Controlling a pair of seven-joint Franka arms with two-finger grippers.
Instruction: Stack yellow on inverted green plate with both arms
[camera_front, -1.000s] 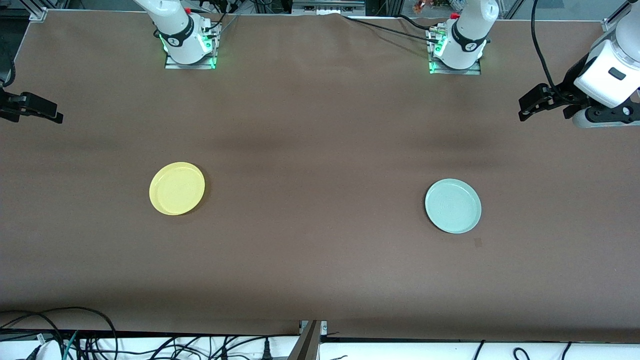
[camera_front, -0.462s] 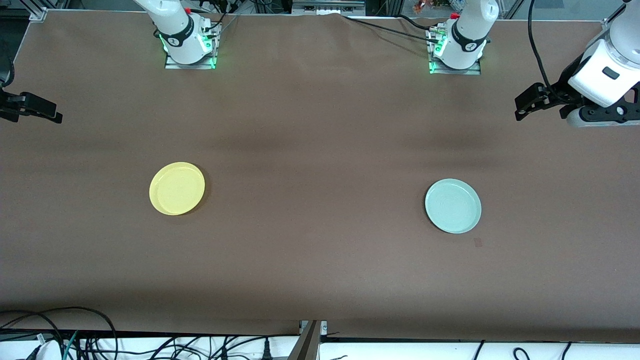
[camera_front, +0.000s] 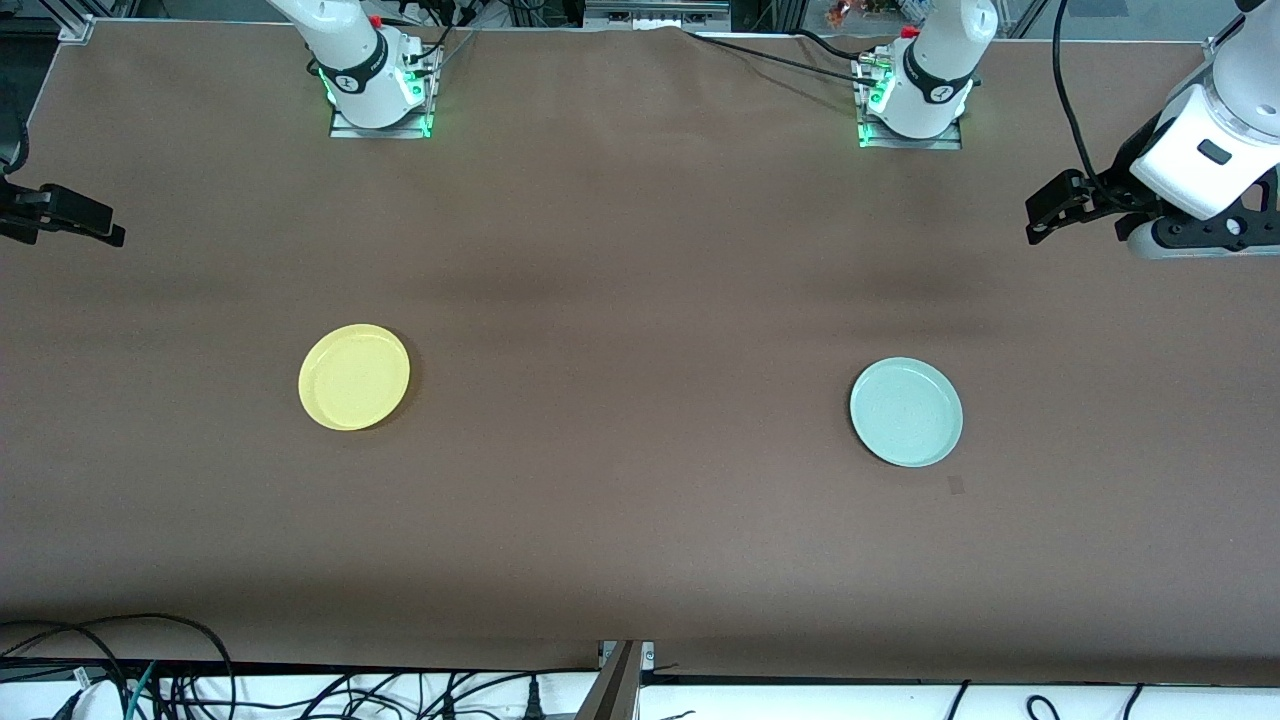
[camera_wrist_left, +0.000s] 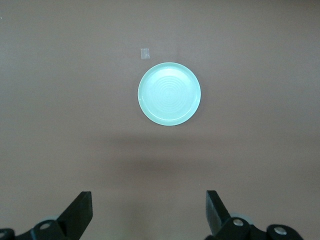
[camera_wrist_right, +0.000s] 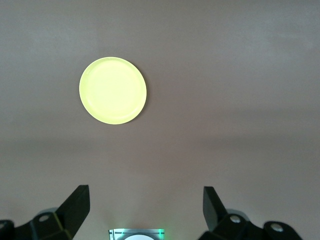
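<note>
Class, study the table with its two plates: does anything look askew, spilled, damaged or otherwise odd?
Nothing stands out. The yellow plate and green plate both lie flat and intact, the green one upside down, far apart on the brown table. One small tape-like mark sits beside the green plate.

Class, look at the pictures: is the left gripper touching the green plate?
Apart. The left wrist view shows the open left gripper with bare table between its fingers and the green plate. The front view agrees: gripper at the table's edge, far from it.
</note>
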